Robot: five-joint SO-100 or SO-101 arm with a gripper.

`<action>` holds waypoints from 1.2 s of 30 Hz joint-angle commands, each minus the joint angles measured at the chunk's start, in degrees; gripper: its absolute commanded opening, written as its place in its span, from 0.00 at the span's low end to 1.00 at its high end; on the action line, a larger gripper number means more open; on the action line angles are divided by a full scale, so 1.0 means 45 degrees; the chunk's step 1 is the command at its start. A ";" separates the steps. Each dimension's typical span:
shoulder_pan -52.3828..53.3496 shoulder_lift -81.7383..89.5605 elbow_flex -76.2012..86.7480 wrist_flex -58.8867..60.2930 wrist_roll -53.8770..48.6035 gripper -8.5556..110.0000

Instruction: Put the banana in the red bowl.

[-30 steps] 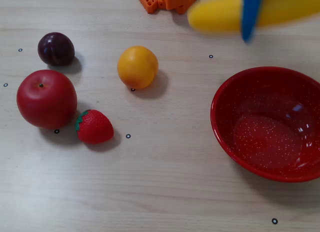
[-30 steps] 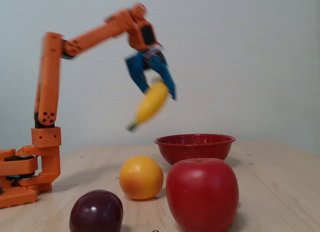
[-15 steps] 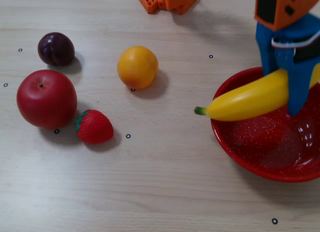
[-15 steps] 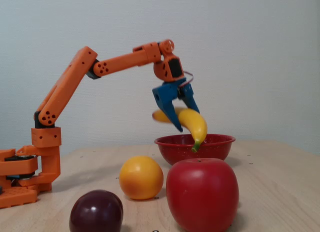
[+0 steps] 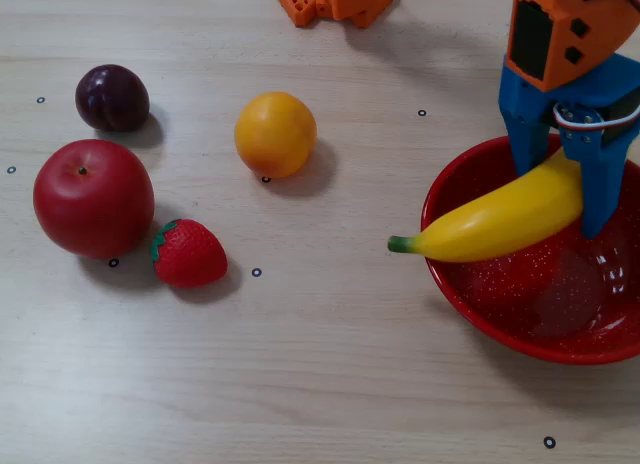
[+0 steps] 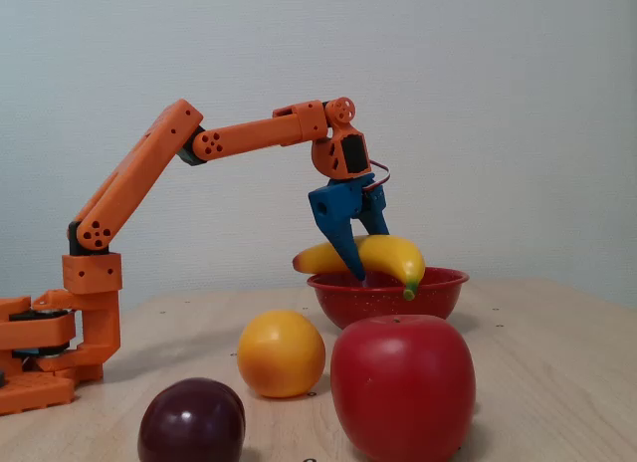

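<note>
The blue two-finger gripper (image 5: 566, 199) is pinching the long curved yellow plastic banana (image 5: 500, 219) across its middle, holding it over the glossy red speckled bowl (image 5: 480, 304), its green stem tip poking out past the bowl's left rim in a fixed view

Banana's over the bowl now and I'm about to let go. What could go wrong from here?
The banana lies across the red bowl, and its green stem tip pokes out past the rim in the fixed view from above. If the gripper opens now, it may settle on the rim and tip out onto the table.

In the fixed side view the blue fingers reach below rim level, so a sideways retreat could knock the bowl.
</note>
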 commanded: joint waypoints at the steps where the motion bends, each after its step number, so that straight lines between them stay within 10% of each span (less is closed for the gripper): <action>1: -0.0273 0.0820 -0.1074 -0.0254 0.0254 0.26; 5: -0.0410 0.1016 -0.1348 -0.0098 0.0234 0.37; 22: -0.1465 0.4785 -0.1992 -0.0449 -0.2324 0.22; 26: -0.1895 0.6562 -0.0879 -0.0273 -0.2539 0.07; 36: -0.3359 1.3008 0.6797 -0.1367 -0.4551 0.07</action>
